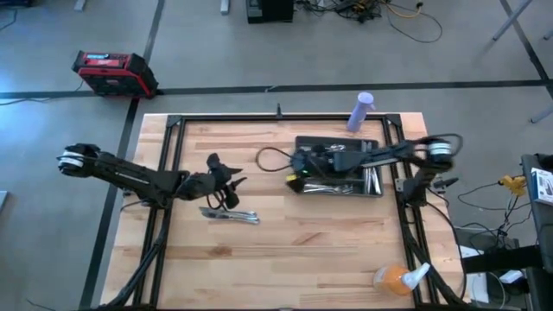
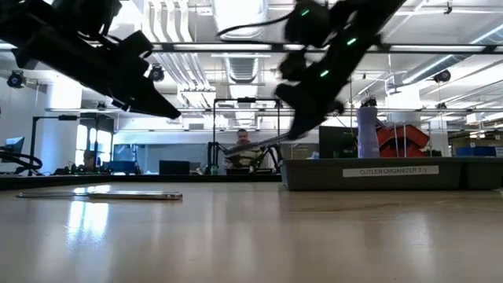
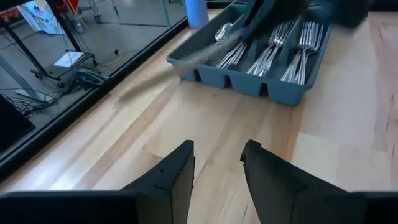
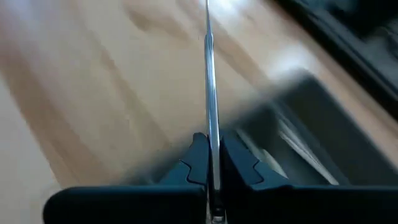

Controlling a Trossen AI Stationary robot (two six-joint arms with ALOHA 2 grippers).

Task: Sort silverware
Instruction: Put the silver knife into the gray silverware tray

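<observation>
Over the dark grey compartmented plastic tray, your right gripper has its jaws clamped on a slim silver utensil, carried clear of the pale wooden table. You look mid-delivery: next, line it up with its matching compartment and let go. Your left gripper hovers, jaws apart and empty, near the loose silver pieces awaiting pickup.

A lab: open hall with monitors, floor cables and a seated person.
</observation>
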